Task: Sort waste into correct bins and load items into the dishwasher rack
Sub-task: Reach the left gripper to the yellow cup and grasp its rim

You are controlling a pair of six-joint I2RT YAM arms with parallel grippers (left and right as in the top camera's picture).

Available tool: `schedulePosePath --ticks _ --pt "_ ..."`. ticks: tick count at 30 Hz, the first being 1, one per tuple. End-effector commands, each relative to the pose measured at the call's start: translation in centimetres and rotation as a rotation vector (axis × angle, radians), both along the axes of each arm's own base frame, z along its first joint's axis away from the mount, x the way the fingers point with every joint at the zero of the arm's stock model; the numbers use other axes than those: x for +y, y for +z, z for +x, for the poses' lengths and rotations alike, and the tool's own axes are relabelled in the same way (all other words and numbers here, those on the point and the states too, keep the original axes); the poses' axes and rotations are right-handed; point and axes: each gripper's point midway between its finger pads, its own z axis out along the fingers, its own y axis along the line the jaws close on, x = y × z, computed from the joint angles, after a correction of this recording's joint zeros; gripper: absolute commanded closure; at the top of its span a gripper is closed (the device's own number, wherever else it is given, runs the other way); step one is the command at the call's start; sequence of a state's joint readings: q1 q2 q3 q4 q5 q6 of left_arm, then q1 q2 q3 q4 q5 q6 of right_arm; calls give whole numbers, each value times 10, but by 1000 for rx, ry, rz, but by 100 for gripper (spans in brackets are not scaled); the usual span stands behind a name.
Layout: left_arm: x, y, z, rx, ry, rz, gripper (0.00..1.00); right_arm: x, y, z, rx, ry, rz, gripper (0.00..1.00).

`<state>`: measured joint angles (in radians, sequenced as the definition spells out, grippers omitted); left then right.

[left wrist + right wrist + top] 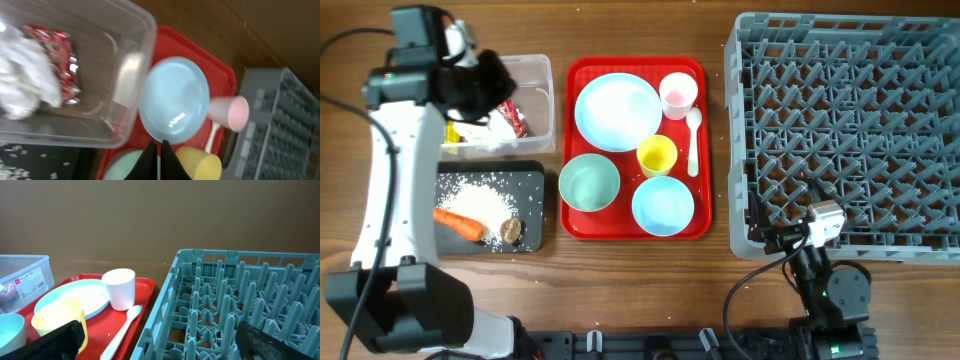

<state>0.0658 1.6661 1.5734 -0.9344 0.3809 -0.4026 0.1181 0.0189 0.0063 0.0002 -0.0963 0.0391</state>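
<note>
I see the tissue [22,75] and red wrapper [62,60] lying in the clear tub [542,100]; carrot [458,224], rice [480,200] and brown lump [512,231] sit in the black tub [535,175] beside it; plate [617,111], pink cup [678,94], yellow cup [657,155], spoon [693,140], left bowl [589,183] and right bowl [663,205] all rest on the red tray [580,225] (between tubs and rack [850,130]); my left gripper [160,155] hangs above the clear tub, fingers pinched together on nothing; my right gripper [160,345], above the rack, stands spread wide.

A brown wood-grain table [620,290] under even light, a plain brown wall [150,215] behind.
</note>
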Motion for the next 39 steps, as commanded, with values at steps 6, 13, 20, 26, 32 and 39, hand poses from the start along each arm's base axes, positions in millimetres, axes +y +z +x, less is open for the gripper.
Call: schedulePosePath --ticks 6,13,20,26,32,39 --pt "-122 -21 -25 32 -225 100 91 -2 1 0 -7 -9 -12 0" --pt "-197 -61 -43 67 -388 162 96 -2 1 0 -7 -9 -12 0" --pt "-209 -84 -45 101 -421 183 96 -2 1 0 -7 -9 -12 0" --pt "-196 -86 -39 90 -379 256 96 -2 1 0 -7 -9 -12 0" --pt "-188 -91 -44 117 -366 301 74 -2 1 0 -7 -9 -12 0" --pt "-187 -99 -48 146 -372 312 59 -2 1 0 -7 -9 -12 0"
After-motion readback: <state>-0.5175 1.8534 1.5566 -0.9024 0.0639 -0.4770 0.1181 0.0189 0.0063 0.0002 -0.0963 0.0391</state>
